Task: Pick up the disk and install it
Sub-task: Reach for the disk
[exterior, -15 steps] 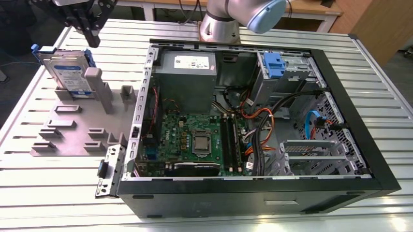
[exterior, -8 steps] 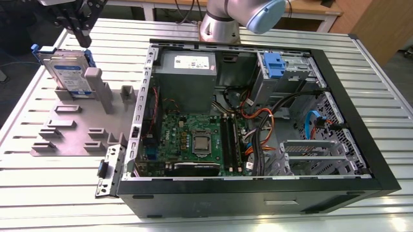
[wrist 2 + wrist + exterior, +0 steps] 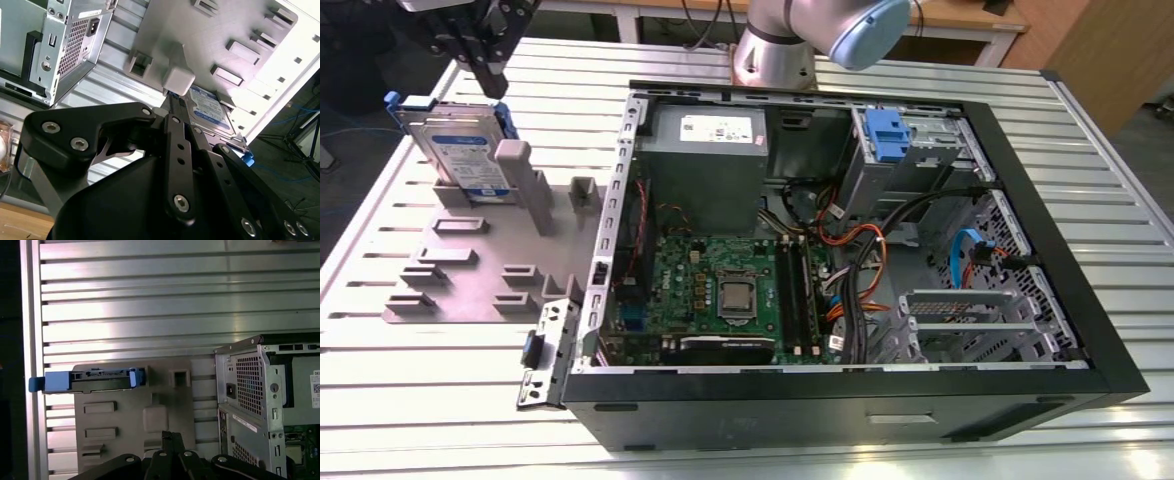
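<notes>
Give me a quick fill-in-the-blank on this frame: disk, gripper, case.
1. The disk stands ____ in the grey holder beside the computer case.
2. Its carrier bracket is coloured ____.
3. In the exterior view, the gripper hangs just ____ the disk.
Missing words: upright; blue; above.

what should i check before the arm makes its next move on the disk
1. Disk standing upright in the grey fixture: ok.
2. Gripper lined up over the disk's top edge: not yet.
3. Gripper touching the disk: no.
4. Computer case open, with its inside exposed: ok.
5. Drive cage free to take the disk: cannot tell.
</notes>
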You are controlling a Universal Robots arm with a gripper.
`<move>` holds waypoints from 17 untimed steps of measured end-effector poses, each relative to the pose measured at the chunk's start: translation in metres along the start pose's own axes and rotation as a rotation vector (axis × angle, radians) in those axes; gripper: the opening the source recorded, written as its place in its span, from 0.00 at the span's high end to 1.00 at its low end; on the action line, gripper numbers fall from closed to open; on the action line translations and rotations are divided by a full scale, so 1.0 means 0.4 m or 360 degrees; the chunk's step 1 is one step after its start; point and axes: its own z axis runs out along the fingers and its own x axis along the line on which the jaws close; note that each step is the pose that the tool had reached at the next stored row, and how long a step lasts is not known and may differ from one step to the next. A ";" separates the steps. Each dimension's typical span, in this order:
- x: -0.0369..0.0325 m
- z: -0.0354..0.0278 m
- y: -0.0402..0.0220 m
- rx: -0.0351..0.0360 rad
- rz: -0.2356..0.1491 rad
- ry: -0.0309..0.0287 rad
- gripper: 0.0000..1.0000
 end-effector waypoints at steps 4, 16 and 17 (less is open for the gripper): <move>0.007 0.000 -0.001 0.0000 0.0000 0.00000 0.89; 0.033 0.000 -0.003 0.0000 0.0000 0.00001 0.89; 0.035 0.000 -0.003 0.0000 0.0000 0.00001 0.89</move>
